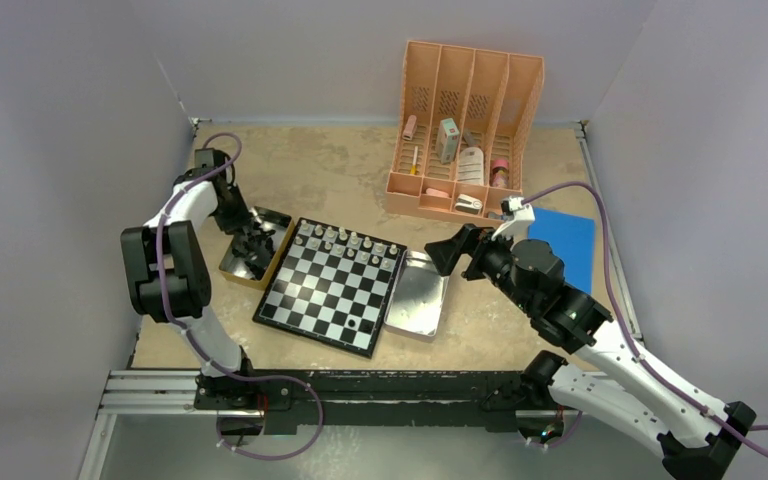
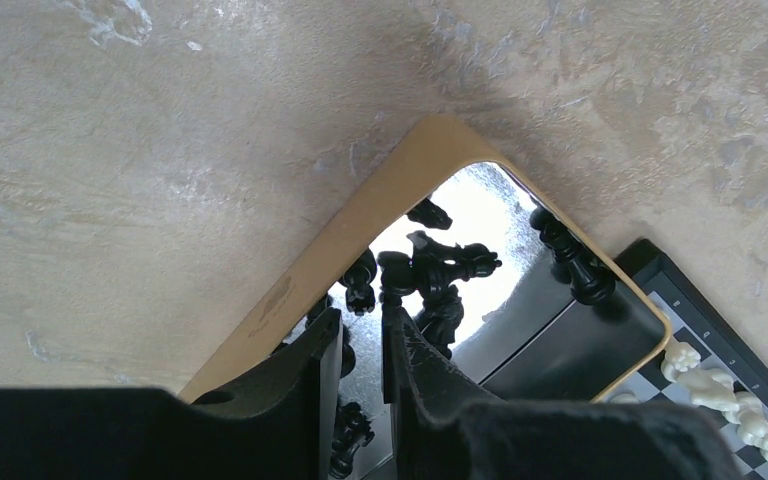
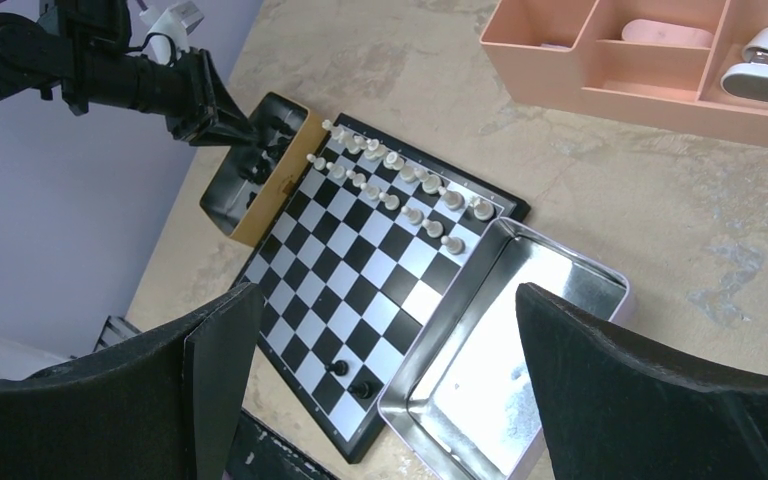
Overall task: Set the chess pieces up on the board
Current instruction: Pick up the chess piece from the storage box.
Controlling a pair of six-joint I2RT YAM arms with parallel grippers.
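Note:
The board (image 1: pixel 330 285) lies mid-table. White chess pieces (image 1: pixel 350 240) fill its two far rows, and two black pieces (image 3: pixel 338 367) stand near its close right corner. More black pieces (image 2: pixel 440 265) lie loose in a gold-rimmed tin (image 2: pixel 360 215) at the board's left. My left gripper (image 2: pixel 362 315) reaches down into that tin, jaws a narrow gap apart. I see the tin's floor between the tips and nothing clearly pinched. My right gripper (image 3: pixel 388 300) hovers wide open and empty above the board's right edge and an empty silver tray (image 3: pixel 520 340).
A peach desk organiser (image 1: pixel 465 130) with small items stands at the back right. A blue mat (image 1: pixel 565 240) lies right of the silver tray (image 1: pixel 418 295). Grey walls close in the table on the left, back and right.

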